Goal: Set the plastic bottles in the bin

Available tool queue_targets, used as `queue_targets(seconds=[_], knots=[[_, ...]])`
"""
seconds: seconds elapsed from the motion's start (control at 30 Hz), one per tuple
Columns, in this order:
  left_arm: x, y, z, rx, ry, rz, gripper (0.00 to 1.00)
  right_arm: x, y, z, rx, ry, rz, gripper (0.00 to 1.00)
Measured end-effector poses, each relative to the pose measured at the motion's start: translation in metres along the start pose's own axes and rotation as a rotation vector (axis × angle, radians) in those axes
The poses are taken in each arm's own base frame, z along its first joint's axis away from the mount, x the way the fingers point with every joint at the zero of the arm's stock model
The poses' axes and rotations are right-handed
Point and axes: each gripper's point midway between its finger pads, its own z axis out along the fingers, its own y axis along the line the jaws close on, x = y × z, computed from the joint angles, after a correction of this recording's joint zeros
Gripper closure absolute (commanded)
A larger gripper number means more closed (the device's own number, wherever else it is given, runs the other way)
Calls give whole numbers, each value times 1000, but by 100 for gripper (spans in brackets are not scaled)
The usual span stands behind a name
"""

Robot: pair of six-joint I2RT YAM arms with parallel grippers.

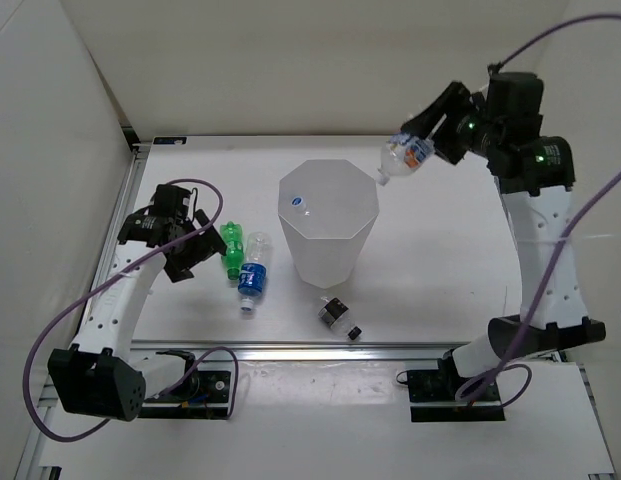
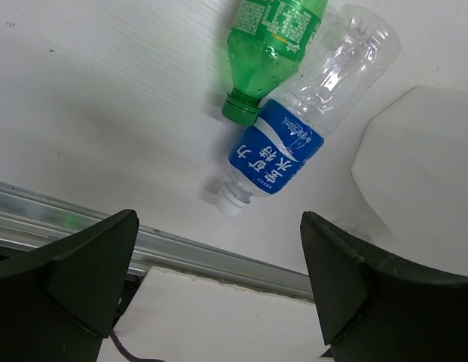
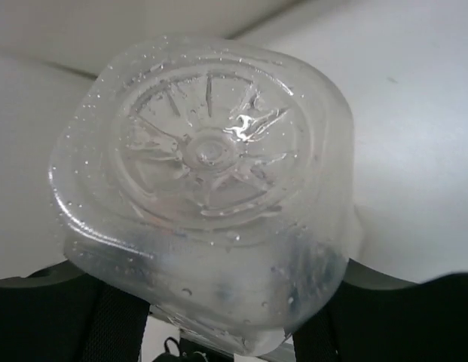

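right jaws clamped on orange-labelled bottle (image 1: pixel 405 155), aloft at 1 o'clock of bin (image 1: pixel 325 255), neck toward rim; arm raised high | left jaws spread wide, holding nothing, low over green bottle (image 1: pixel 230 247) and blue-labelled bottle (image 1: pixel 253 275), side by side at 9 o'clock | black-capped bottle (image 1: pixel 337 317) on worktop (image 1: pixel 440 260), 6 o'clock | progress: three lying out, one carried, something small inside bin

White Chinese characters, "水特" among them, are seen on the blue label of the clear bottle (image 2: pixel 309 113). Fine print on the green bottle (image 2: pixel 271 38), at its eleven o'clock, cannot be read.
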Motion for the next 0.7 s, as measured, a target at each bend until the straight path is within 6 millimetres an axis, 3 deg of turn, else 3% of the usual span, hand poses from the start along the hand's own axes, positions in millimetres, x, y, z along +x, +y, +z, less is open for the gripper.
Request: queue_targets(seconds=[0.03, 0.13, 0.2, 0.23, 0.27, 0.3, 0.4, 0.47, 0.53, 0.63, 0.7], knots=[[1, -1, 1, 1, 4, 7, 0, -11, 37, -19, -94, -54, -49, 68], [6, -8, 6, -3, 28, 37, 0, -11, 102, -48, -256, -90, -131, 64], [7, -13, 10, -6, 43, 52, 0, 4, 124, -40, -301, -55, -164, 43], [6, -16, 12, -5, 47, 58, 0, 18, 125, -28, -288, -14, -173, 15], [5, -20, 12, -3, 47, 63, 0, 32, 121, -16, -262, 32, -177, 4], [2, -23, 12, 2, 44, 64, 0, 49, 111, 4, -214, 91, -181, 0], [-5, -29, 11, 19, 24, 64, 0, 94, 71, 48, -55, 252, -203, 0], [-6, -31, 11, 24, 18, 64, 0, 98, 46, 55, 26, 294, -189, 0], [-7, -31, 10, 25, 13, 63, 0, 75, 25, 43, 67, 247, -152, 0], [-7, -30, 9, 30, 5, 63, 0, 45, -14, -3, 109, 112, -118, 0], [-5, -28, 7, 33, 2, 63, 0, 63, -36, -41, 119, 81, -134, 3]])
